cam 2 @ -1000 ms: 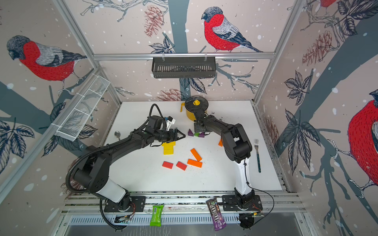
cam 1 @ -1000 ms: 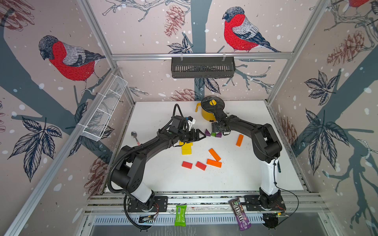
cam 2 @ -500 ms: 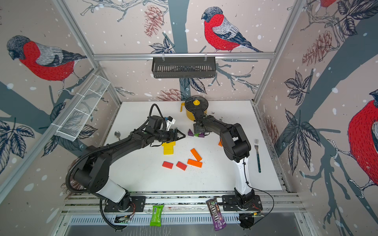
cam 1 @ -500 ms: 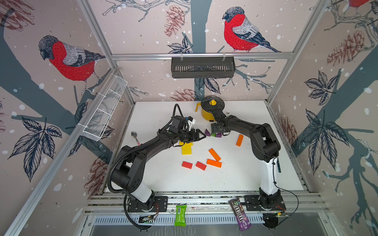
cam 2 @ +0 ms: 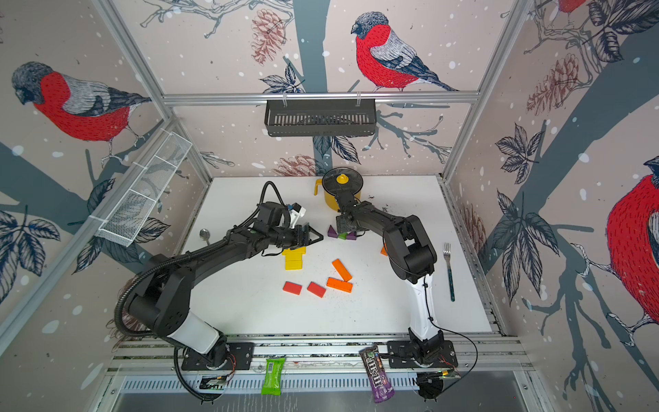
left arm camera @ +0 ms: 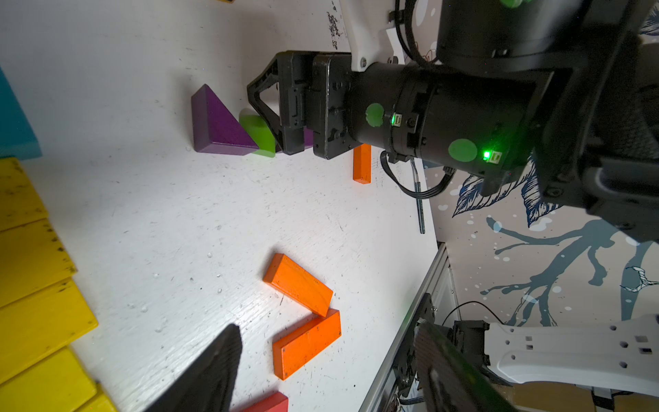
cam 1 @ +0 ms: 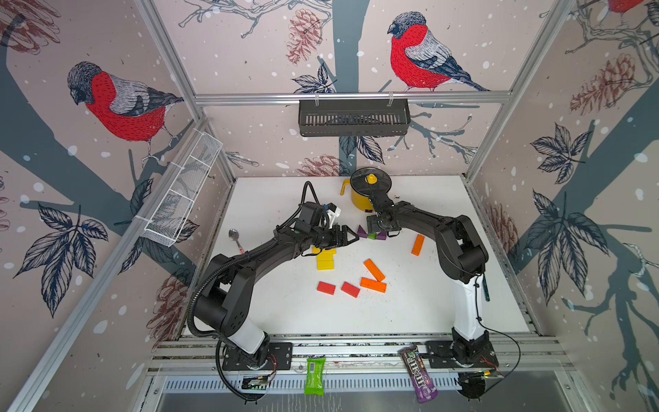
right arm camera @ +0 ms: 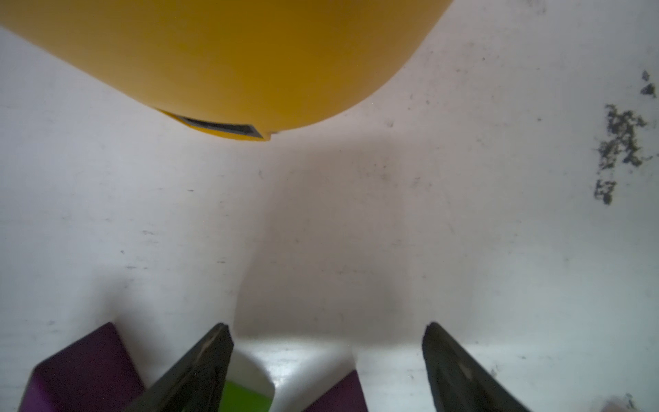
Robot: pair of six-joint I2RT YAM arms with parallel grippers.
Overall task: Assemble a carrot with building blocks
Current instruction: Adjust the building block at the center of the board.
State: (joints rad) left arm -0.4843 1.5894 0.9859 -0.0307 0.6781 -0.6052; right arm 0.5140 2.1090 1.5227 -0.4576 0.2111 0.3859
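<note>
Barely any change from a second ago: arms and blocks sit as before, only the right gripper (right arm camera: pixel 326 325) has spread its jaws a touch. Jaws wide apart and empty, it points down at the green piece (left arm camera: pixel 258 137) and purple triangles (cam 1: pixel 362 232) toward the bench's (cam 1: pixel 285 321) back edge, just in front of the pot (cam 1: pixel 360 203); left gripper (cam 1: pixel 353 238) hovers over the yellow blocks (cam 1: pixel 325 262) nearer the left edge, fingers apart, holding nothing. Likely the pick of the green top, carrot unbuilt, orange blocks (cam 1: pixel 373 270) loose mid-bench; green lies beside one finger, so next calls for recentring over it before closing.
</note>
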